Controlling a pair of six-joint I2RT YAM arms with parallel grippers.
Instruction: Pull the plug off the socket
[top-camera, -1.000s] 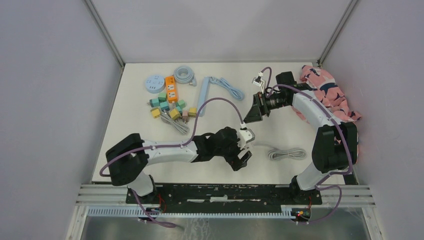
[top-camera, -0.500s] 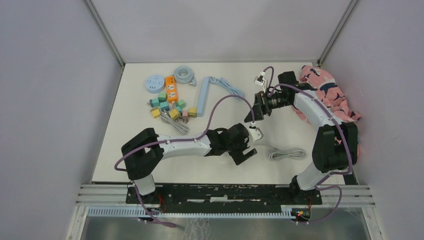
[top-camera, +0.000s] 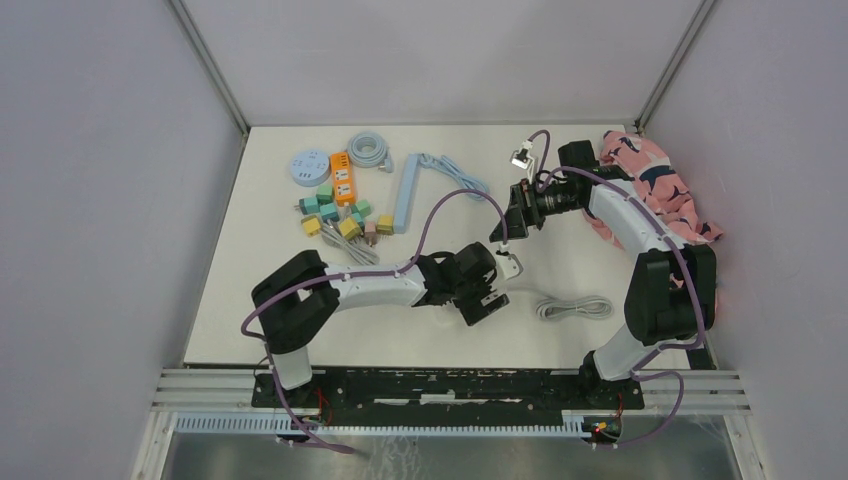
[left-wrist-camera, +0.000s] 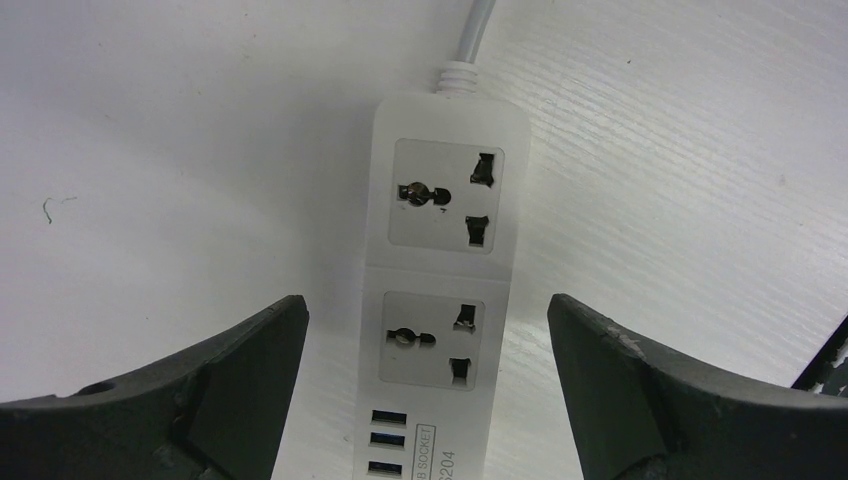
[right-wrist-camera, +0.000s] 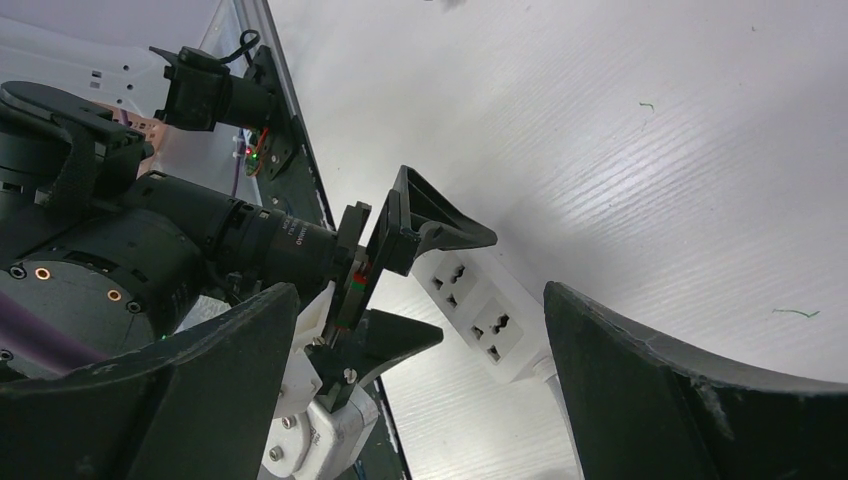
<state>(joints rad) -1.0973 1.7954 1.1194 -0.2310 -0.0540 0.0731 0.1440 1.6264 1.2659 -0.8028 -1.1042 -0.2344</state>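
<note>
A white socket strip lies flat on the table with two outlets and a row of USB ports. Both outlets are empty, and the plug is out of view. My left gripper is open and hangs over the strip, one finger on each side, touching nothing. From above, the left gripper covers the strip near the table's front middle. The right wrist view shows the socket strip just beyond the left gripper's fingers. My right gripper is open and empty, farther back, pointing at the left one.
The strip's grey cable lies coiled to the right. Back left are small coloured adapters, an orange strip, a round blue socket, a long blue strip and a grey cable coil. A pink cloth lies at the right edge.
My left arm has swung its elbow to the right and turned its gripper over the white strip. The right gripper has drawn back slightly. Both grippers have stayed open.
</note>
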